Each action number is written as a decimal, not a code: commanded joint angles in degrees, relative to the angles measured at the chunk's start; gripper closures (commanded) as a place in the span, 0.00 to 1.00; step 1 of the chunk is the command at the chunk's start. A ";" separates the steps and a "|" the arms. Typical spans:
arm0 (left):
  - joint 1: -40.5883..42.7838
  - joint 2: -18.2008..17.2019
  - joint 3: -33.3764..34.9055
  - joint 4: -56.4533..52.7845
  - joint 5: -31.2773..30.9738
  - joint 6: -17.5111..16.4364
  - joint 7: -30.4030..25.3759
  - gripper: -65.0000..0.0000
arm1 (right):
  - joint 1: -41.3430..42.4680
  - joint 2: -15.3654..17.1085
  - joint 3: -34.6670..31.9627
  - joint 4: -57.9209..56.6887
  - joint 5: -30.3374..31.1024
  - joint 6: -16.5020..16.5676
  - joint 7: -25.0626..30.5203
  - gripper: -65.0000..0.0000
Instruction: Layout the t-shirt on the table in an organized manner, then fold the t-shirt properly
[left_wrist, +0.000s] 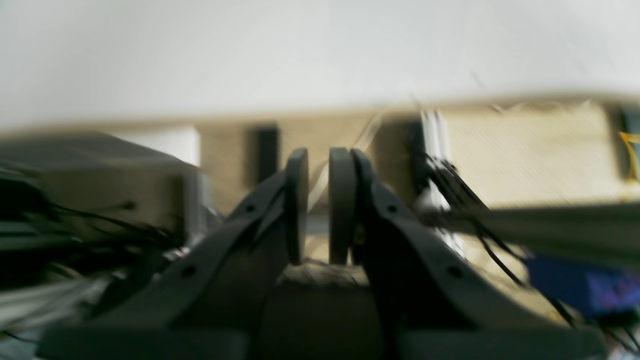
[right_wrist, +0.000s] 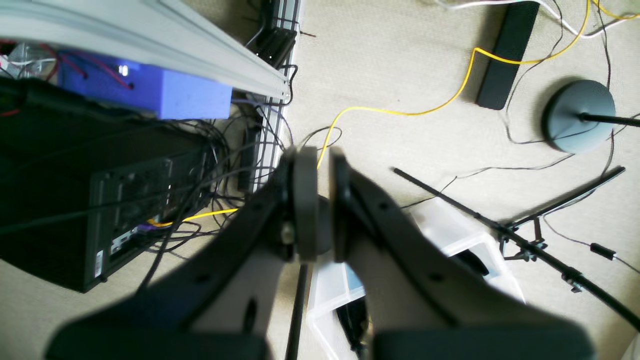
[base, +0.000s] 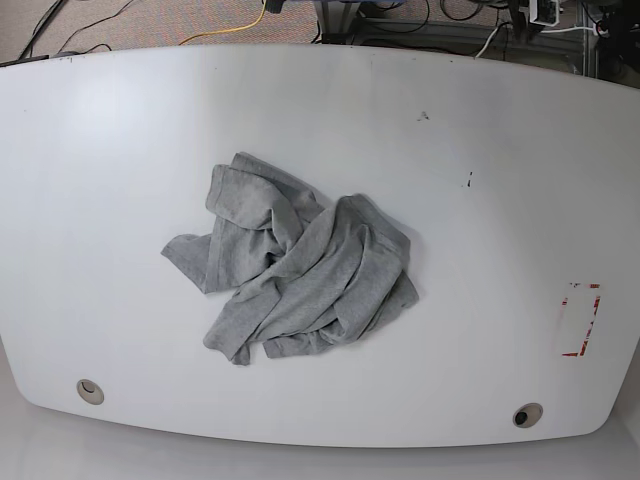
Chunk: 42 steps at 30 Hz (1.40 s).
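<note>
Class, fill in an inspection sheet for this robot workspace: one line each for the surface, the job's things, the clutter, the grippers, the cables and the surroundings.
Surface: the table, glossy white, with two round grommets, a red tape outline near one end and a few dark specks.
Job's things: the t-shirt, grey, lies crumpled in a heap near the table's middle, not laid out or folded.
Clutter: nothing seen on the table.
Grippers: left gripper narrowly parted, holding nothing; right gripper shut, holding nothing; only the left one shows in the base view.
Cables: a yellow cable and black wires on the floor.
Surroundings: beige carpet, a blue box, a round stand base.
</note>
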 joint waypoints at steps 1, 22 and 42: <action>2.72 -0.09 -0.39 2.13 -0.29 0.03 -1.19 0.90 | -2.40 0.32 0.34 1.22 2.45 0.12 1.12 0.96; 5.36 2.28 -1.18 2.83 -0.29 -0.06 -11.38 0.90 | -4.24 0.23 11.51 11.77 18.89 4.43 1.48 0.96; -8.45 2.28 -0.65 2.83 -0.02 -0.06 -13.32 0.89 | 19.67 0.32 18.63 11.68 18.28 15.86 -7.40 0.96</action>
